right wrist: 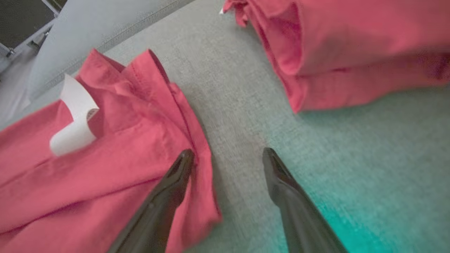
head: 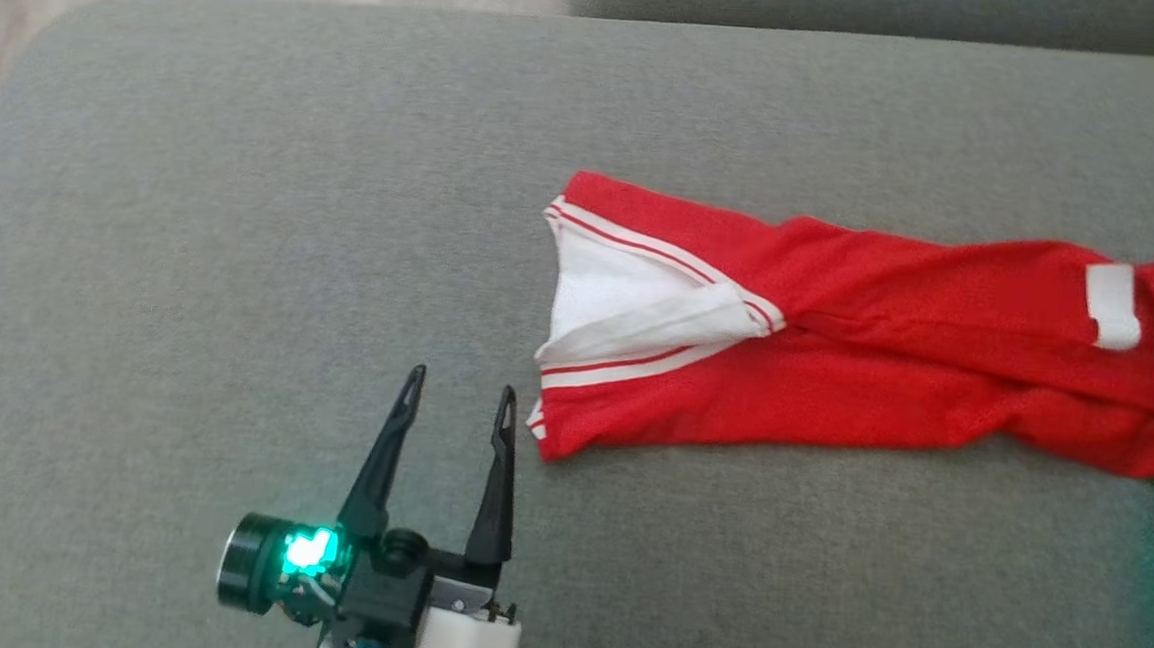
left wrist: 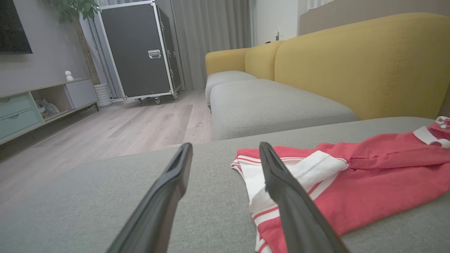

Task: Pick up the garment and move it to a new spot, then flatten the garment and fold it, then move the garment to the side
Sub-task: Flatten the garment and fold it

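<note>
Grey sofa cushion [head: 244, 193] carries the red garment [head: 885, 363], stretched long & twisted on its right half. Left gripper [head: 461, 382] is beside the striped end, right gripper [right wrist: 228, 154] near the white label [head: 1114, 305], prob. to take that end. All fingers [left wrist: 168, 189] spread, empty.

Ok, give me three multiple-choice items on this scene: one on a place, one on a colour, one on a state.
1. The garment lies on: A a wooden table; B the grey cushion; C a tiled floor.
2. Its trim is: A blue; B black; C white.
3. The left hand is: A open, empty; B shut on the garment; C shut, empty.
Key: B, the cloth is spread on grey upholstery; C, white bands mark its near end; A, its jaws stand apart with nothing between.
</note>
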`<state>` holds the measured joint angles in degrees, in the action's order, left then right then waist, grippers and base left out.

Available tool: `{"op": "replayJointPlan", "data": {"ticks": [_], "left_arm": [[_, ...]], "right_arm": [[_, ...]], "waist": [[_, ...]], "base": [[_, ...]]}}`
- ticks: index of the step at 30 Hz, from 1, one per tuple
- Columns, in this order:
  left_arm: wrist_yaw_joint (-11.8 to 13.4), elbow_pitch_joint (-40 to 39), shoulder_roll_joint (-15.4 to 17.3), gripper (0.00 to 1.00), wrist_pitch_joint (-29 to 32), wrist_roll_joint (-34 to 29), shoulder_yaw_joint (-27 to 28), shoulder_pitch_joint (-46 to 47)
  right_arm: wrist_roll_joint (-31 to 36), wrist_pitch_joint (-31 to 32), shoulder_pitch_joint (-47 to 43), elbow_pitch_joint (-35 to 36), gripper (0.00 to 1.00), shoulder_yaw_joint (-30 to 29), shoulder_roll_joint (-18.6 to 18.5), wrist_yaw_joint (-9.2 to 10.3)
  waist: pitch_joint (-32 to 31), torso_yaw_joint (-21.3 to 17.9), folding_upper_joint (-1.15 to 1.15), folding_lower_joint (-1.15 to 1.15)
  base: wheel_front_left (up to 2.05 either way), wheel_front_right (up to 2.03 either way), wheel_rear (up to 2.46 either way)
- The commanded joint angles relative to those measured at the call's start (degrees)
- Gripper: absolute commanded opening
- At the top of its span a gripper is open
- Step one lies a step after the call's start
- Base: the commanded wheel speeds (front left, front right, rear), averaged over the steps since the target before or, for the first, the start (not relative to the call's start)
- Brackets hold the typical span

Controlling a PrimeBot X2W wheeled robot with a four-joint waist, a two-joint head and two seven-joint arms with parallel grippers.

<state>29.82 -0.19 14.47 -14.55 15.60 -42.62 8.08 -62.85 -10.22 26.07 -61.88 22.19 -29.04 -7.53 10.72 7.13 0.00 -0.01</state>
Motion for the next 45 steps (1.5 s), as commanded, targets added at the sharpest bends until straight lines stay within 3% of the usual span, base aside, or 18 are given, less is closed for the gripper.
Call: {"op": "replayJointPlan", "data": {"ticks": [1, 8, 9, 11, 12, 13, 14, 18, 22, 27, 30, 34, 39, 45], "left_arm": [[-0.51, -1.59, -0.23, 1.00, -0.44, -0.96, 2.35, 0.94], [-3.29, -0.60, -1.57, 1.00, -0.44, -3.49, 5.77, -0.96], [-4.01, -0.38, -2.02, 1.00, -0.44, -4.02, 6.54, -1.37], [-4.76, -0.21, -2.50, 1.00, -0.44, -4.58, 7.13, -1.71], [-4.76, -0.21, -2.50, 1.00, -0.44, -4.58, 7.13, -1.71], [-5.12, -0.22, -2.75, 1.00, -0.44, -4.89, 7.40, -1.84], [-5.43, -0.18, -2.98, 1.00, -0.44, -5.16, 7.67, -2.02], [-6.27, -0.10, -3.62, 1.00, -0.44, -5.98, 9.10, -3.15], [-7.06, -0.32, -3.96, 1.00, -0.44, -6.58, 10.65, -4.31], [-8.37, -0.28, -4.28, 1.00, -0.44, -7.09, 12.20, -5.46], [-9.08, -0.17, -4.63, 1.00, -0.44, -7.35, 12.94, -6.05], [-10.09, 0.17, -5.27, 1.00, -0.44, -7.59, 13.62, -6.76], [-11.13, 0.57, -6.08, 1.00, -0.45, -8.15, 14.27, -7.28], [-12.65, 1.06, -7.10, 1.00, -0.45, -8.60, 14.66, -7.70]], "right_arm": [[1.02, 1.33, 1.72, -0.73, 1.00, 1.23, -0.62, 0.04], [0.40, 6.71, 5.13, -3.82, 1.00, 1.81, 3.88, 0.04], [0.34, 6.87, 5.31, -4.24, 0.89, 1.97, 4.67, 0.04], [0.35, 6.82, 5.28, -4.87, 0.46, 2.11, 5.39, 0.04], [0.35, 6.82, 5.28, -4.87, 0.46, 2.11, 5.39, 0.04], [0.36, 6.80, 5.22, -5.10, 0.29, 2.21, 5.59, 0.04], [0.51, 6.42, 5.19, -5.22, 0.00, 2.34, 5.62, 0.04], [1.56, 2.96, 5.27, -6.05, 0.00, 2.49, 3.92, 0.04], [2.16, 1.19, 5.43, -5.81, 0.00, 2.40, -0.32, 0.04], [2.31, 1.92, 5.78, -4.24, 0.00, 2.37, -5.77, 0.04], [1.03, 3.30, 6.37, 0.04, 0.00, 2.13, -6.37, 0.04], [-2.71, 6.14, 6.31, 10.04, 0.00, 1.47, -4.83, 0.04], [-6.67, 11.00, 4.22, 22.49, 0.00, 1.99, -0.23, 0.04], [-5.42, 13.05, 2.68, 27.94, 0.00, 3.73, 8.13, 0.04]], "waist": [[-0.40, 1.46, 0.00, 0.01], [-1.22, 2.78, 0.00, 0.01], [-1.60, 2.93, 0.00, 0.01], [-2.04, 3.02, 0.00, 0.01], [-2.04, 3.02, 0.00, 0.01], [-2.22, 3.03, 0.00, 0.01], [-2.40, 3.01, 0.00, 0.01], [-3.40, 2.30, 0.00, 0.01], [-4.34, 1.12, 0.00, 0.01], [-5.41, -0.43, 0.00, 0.01], [-6.09, -1.29, 0.00, 0.01], [-6.80, -2.06, 0.00, 0.01], [-7.34, -2.13, 0.00, 0.01], [-7.65, -0.49, 0.00, 0.01]], "base": [[0.00, 0.00, 0.00], [0.00, 0.00, 0.00], [0.00, 0.00, 0.00], [0.00, 0.00, 0.00], [0.00, 0.00, 0.00], [0.00, 0.00, 0.00], [0.00, 0.00, 0.00], [0.00, 0.00, 0.00], [0.00, 0.00, 0.00], [0.00, 0.00, 0.00], [0.00, 0.00, 0.00], [0.00, 0.00, 0.00], [0.00, 0.00, 0.00], [0.00, 0.00, 0.00]]}}
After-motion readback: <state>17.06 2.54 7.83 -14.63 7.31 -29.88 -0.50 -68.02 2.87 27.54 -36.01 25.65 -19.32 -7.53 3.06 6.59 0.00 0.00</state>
